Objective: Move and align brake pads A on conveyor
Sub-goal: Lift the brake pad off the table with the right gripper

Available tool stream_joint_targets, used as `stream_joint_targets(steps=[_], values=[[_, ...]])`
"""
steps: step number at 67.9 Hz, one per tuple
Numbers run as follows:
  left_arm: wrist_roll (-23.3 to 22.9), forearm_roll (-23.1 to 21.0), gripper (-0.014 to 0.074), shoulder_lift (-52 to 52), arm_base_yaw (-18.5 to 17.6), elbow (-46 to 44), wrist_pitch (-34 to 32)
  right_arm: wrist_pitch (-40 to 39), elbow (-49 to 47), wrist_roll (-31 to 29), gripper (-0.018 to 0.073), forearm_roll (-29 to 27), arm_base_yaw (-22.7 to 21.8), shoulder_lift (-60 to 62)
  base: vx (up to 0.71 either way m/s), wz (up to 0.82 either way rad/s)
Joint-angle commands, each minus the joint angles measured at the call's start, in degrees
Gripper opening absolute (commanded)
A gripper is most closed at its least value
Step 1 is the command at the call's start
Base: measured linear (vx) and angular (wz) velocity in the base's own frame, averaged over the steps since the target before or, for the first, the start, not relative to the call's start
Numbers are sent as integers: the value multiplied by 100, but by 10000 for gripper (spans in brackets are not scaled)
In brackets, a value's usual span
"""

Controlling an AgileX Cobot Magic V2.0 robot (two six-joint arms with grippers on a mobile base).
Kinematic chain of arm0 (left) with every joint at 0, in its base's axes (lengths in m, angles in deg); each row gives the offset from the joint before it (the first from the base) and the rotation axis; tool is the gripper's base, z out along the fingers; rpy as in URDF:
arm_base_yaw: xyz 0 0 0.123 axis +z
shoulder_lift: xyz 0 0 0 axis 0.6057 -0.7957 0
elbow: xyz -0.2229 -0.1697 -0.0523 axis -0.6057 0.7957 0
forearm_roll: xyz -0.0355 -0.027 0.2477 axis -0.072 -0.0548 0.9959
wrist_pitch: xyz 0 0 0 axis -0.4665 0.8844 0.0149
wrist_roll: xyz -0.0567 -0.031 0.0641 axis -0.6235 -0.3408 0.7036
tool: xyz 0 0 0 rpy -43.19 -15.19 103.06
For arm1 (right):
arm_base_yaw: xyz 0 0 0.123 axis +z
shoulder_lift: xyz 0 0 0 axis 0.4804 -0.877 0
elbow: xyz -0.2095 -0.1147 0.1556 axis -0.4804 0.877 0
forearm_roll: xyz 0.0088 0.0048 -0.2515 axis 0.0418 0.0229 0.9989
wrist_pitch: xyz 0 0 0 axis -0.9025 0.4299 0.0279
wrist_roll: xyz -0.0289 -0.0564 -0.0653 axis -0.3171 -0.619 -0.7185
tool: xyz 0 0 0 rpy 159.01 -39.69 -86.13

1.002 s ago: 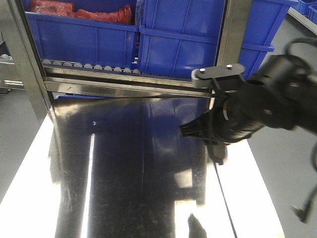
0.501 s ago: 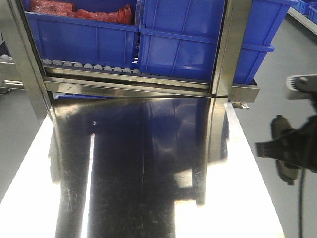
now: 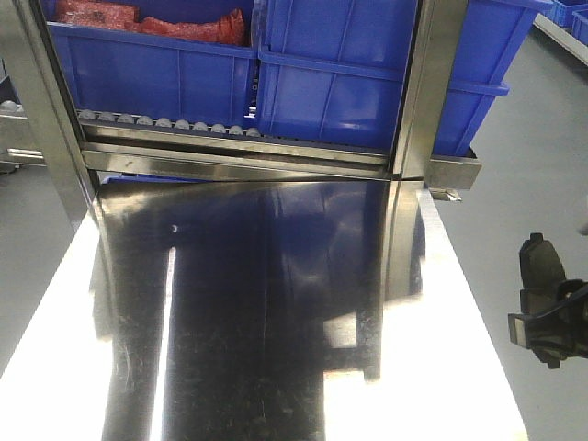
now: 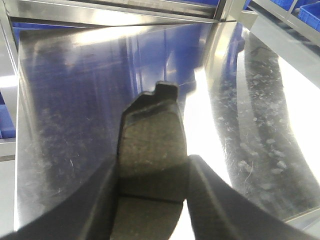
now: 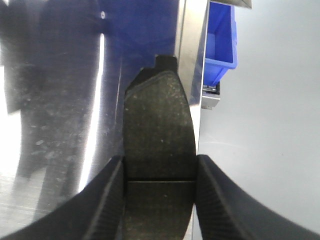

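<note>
Pads seen: two, one per gripper.

Left gripper (image 4: 152,167): both fingers closed narrow on the long sides of the left pad (image 4: 152,132), one finger on each side. The grip sits at the pad's cross groove. Its far half sticks out ahead, with one small tab on the far end. The face is grainy, brownish grey. It hangs over the steel table (image 4: 65,100), nearer the right half; it does not touch the top. This gripper is outside the front view.

Right gripper (image 5: 159,165): same narrow clamp, two ribbed black fingers pressed on the sides of the right pad (image 5: 157,120). The groove lies just between the fingers, and one tab points far. The pad straddles the table's right edge (image 5: 187,75), steel to its left and grey floor (image 5: 270,125) to its right. One blue bin (image 5: 220,40) sits low, just off that edge, farther on.

Front view: the right gripper (image 3: 549,326) shows at the right border, right of the table (image 3: 276,303), holding the right pad (image 3: 542,266) on end, off the surface and against the floor.

Far rack: two steel posts, left (image 3: 37,110) and right (image 3: 427,83). Three blue bins: one on the left (image 3: 156,73) holding red pieces (image 3: 138,18), and two stacked on the right (image 3: 340,55). One row of rollers (image 3: 165,121) runs under the left bin.

The tabletop is mirror-bright and reflects the blue of the bins.
</note>
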Motion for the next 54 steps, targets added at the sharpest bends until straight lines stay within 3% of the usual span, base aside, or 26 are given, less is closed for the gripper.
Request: stream_joint_targets(steps=[1, 30, 54], values=[[-23, 6, -6, -53, -32, -162, -526, -632, -54, -89, -5, 5, -53, 85, 0, 0], [-23, 6, -6, -53, -32, -162, -526, -2095, 1019, -82, -5, -233, -45, 1149, 0, 0], [-23, 6, -6, -53, -32, -162, -526, -1476, 1343, -82, -4, -179, -45, 2808, 0, 0]])
